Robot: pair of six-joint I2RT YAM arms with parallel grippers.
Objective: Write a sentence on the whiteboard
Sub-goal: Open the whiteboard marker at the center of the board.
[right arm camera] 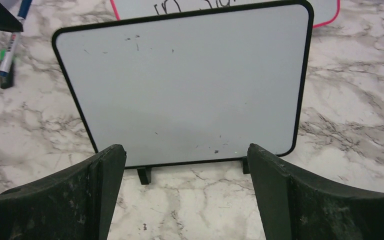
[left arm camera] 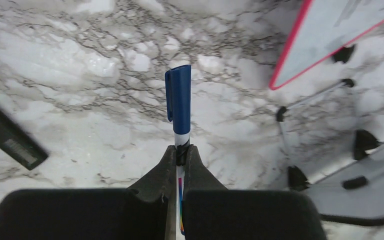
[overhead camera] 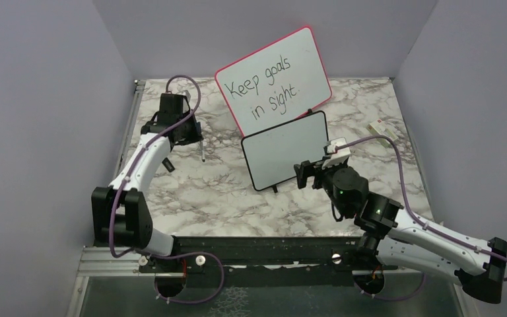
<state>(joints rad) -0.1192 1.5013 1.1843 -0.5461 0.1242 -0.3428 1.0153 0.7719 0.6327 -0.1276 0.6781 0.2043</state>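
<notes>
The small black-framed whiteboard [overhead camera: 285, 150] stands on its little feet mid-table, tilted. Its face [right arm camera: 185, 85] is blank but for a few faint specks; no blue sentence shows on it. My left gripper [overhead camera: 197, 135] is at the back left, apart from the board. It is shut [left arm camera: 181, 150] on a white marker with its blue cap [left arm camera: 178, 100] on, pointing at the marble. My right gripper [overhead camera: 305, 173] is open and empty [right arm camera: 186, 155], just in front of the board's lower edge, with the jaws wide apart.
The larger pink-framed board [overhead camera: 274, 79] with black "Keep goals in sight." stands behind the small one. A green-and-black eraser [overhead camera: 167, 165] lies on the marble at the left, also in the right wrist view [right arm camera: 5, 65]. A small white box [overhead camera: 383, 129] lies at the back right.
</notes>
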